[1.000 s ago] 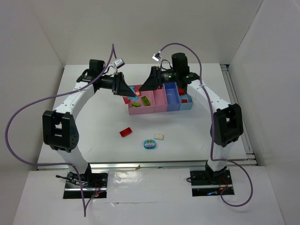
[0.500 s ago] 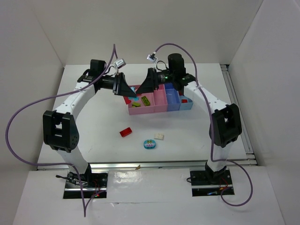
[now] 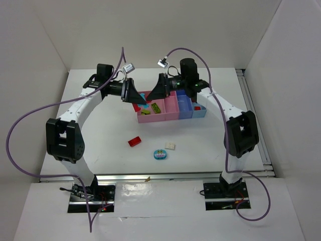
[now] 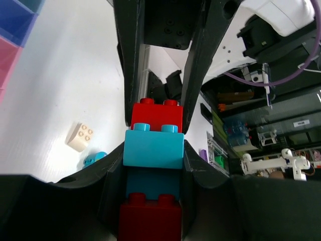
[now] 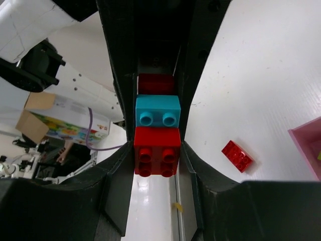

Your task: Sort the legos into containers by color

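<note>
1. Change is slight: the right gripper (image 5: 156, 150) has edged left since a second ago, covering more of the blue bin (image 3: 184, 104); the left gripper (image 4: 153, 150) and the loose bricks lie as before.
2. Both grippers meet tip to tip above the wide pink bin (image 3: 150, 119); each is clamped on one end of a three-brick stack (image 5: 157, 143), a teal brick (image 4: 153, 148) between a dark red brick (image 4: 150, 216) and a bright red brick (image 4: 156, 114).
3. Bricks are glossy moulded plastic, blocky, with round studs; the bins are thin-walled rectangles set side by side.
4. On the matte white table (image 3: 100, 140) lie a studded red block (image 3: 134, 141), a cream brick (image 3: 170, 145) with one curved side, and a rounded teal piece (image 3: 160, 154).
</note>
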`<state>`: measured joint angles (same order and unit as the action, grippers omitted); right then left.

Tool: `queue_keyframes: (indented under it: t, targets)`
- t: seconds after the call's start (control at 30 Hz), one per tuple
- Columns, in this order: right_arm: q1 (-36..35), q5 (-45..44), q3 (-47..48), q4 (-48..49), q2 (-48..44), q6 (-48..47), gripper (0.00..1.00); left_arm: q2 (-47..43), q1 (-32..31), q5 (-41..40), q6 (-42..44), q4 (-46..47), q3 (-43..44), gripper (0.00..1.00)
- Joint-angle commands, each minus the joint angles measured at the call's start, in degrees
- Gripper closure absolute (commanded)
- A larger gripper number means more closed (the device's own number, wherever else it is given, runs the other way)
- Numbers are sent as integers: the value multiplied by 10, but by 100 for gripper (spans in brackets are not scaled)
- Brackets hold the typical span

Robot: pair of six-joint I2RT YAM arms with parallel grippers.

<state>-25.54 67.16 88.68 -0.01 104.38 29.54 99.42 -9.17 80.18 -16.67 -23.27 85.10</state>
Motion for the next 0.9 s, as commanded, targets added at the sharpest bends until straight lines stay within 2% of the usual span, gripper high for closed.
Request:
queue_keyframes:
  t: [0.0, 0.17, 0.23, 0.33, 0.37, 0.43, 0.47, 0.57, 0.63, 0.67, 0.73, 0.77, 0.87]
  targets:
    - [15, -71, -12, -19, -29, -24, 98, -4, 10, 4, 8, 5, 16, 100]
    - [61, -136, -72, 0, -73, 1, 100, 2, 27, -2, 2, 5, 4, 100]
    - [68, -153, -72, -22, -81, -10, 100, 2, 28, -2, 2, 5, 4, 100]
    - [81, -225, -77, -67, -102, -21, 100, 7, 33, -25, -9, 5, 4, 100]
    - [90, -316, -72, -90, -107, -21, 100, 7, 33, -39, -15, 5, 4, 100]
    - [90, -437, -55, -187, -107, -46, 100, 7, 33, -62, -31, 5, 4, 100]
    - [90, -567, -38, -218, -101, -46, 100, 7, 33, -103, -42, 5, 4, 100]
    - [98, -695, -31, -267, -87, -46, 95, 2, 33, -186, -74, -1, 11, 100]
    - [103, -731, -24, -278, -67, -46, 91, -4, 33, -222, -90, -1, 16, 100]
    - [103, -739, -24, -278, -61, -46, 91, -9, 33, -261, -109, -1, 16, 100]
    - [116, -772, -18, -286, -42, -52, 90, -14, 33, -286, -116, -1, 22, 100]
    - [116, -779, -18, -286, -37, -60, 89, -14, 33, -318, -132, -1, 22, 100]
    - [131, -779, -18, -280, -18, -60, 89, -26, 27, -349, -147, -1, 22, 100]
